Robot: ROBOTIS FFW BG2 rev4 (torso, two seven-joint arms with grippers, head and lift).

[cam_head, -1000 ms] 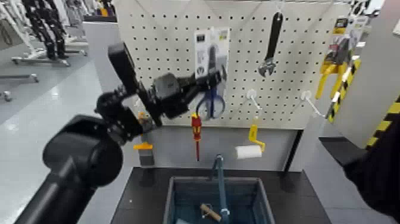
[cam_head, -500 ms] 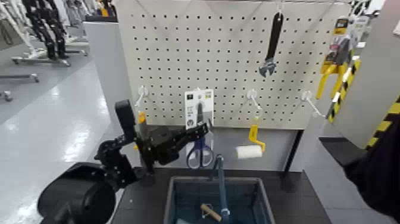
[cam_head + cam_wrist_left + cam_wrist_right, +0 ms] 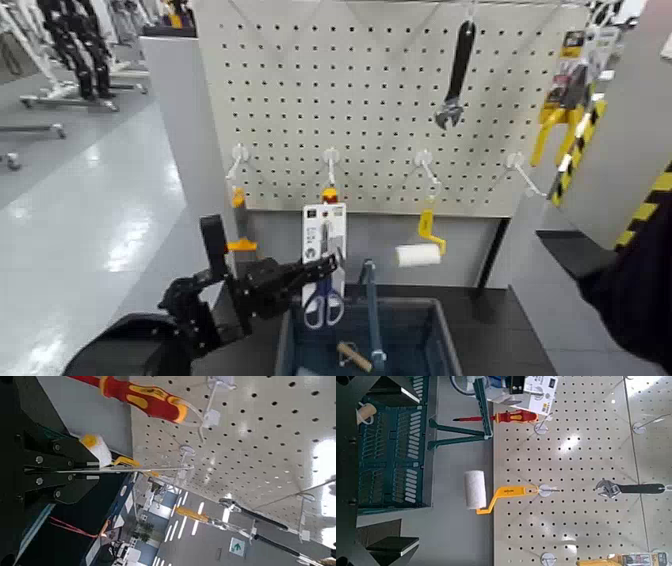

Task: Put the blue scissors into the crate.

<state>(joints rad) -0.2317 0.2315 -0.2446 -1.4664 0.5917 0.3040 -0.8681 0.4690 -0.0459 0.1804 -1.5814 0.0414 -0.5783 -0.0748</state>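
The blue scissors (image 3: 324, 255), on their tall white card, hang upright in my left gripper (image 3: 318, 268), which is shut on the card's edge. The blue loop handles sit at the far rim of the crate (image 3: 440, 318), left of its upright handle bar (image 3: 369, 300). In the left wrist view the card (image 3: 135, 469) shows edge-on between the dark fingers. The right wrist view shows the crate (image 3: 391, 455) and the card's top (image 3: 534, 385) farther off. My right arm (image 3: 630, 290) stays at the right edge, its fingers spread and empty in its own view.
A pegboard (image 3: 400, 100) stands behind the crate with a red-and-yellow screwdriver (image 3: 506, 417), a paint roller (image 3: 418, 252), a wrench (image 3: 455, 75) and yellow tools (image 3: 560, 100). A small tan item (image 3: 352, 355) lies in the crate. Open floor lies to the left.
My left gripper has come down and back from the pegboard with the scissors card, from hook height to the crate's far rim. The right arm has not moved.
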